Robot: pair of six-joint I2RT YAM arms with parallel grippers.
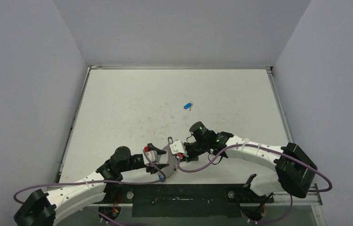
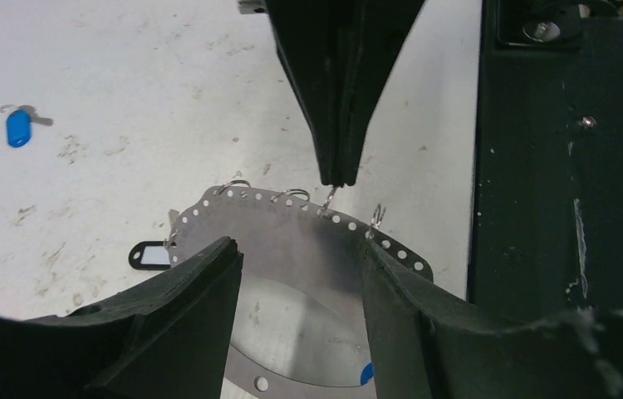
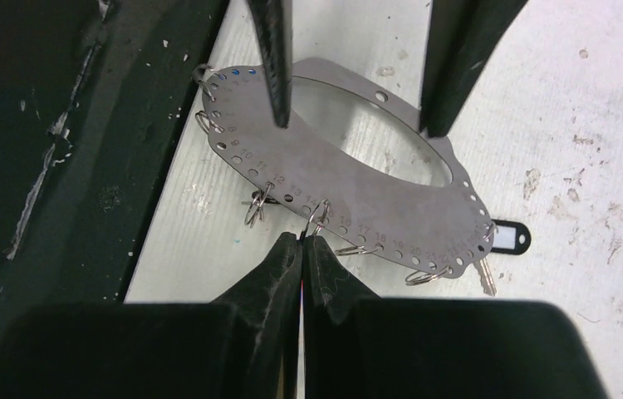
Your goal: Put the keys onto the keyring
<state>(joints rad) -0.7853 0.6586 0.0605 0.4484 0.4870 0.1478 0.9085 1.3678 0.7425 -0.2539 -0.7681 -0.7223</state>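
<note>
Right fingers closed, pinching one loop on the keyring at the counter's near edge; left fingers spread, holding nothing. Pull gently, plate steady (blue key lies well apart).

Keyring: flat silver oval plate, numbered holes and small loops along rim, lower centre of top view. Blue-capped key alone on surface, mid-frame. Black-capped key at keyring's rim.

The keyring hides partly behind the left claw and runs off-frame; the key beyond it is small but easy to make out.
</note>
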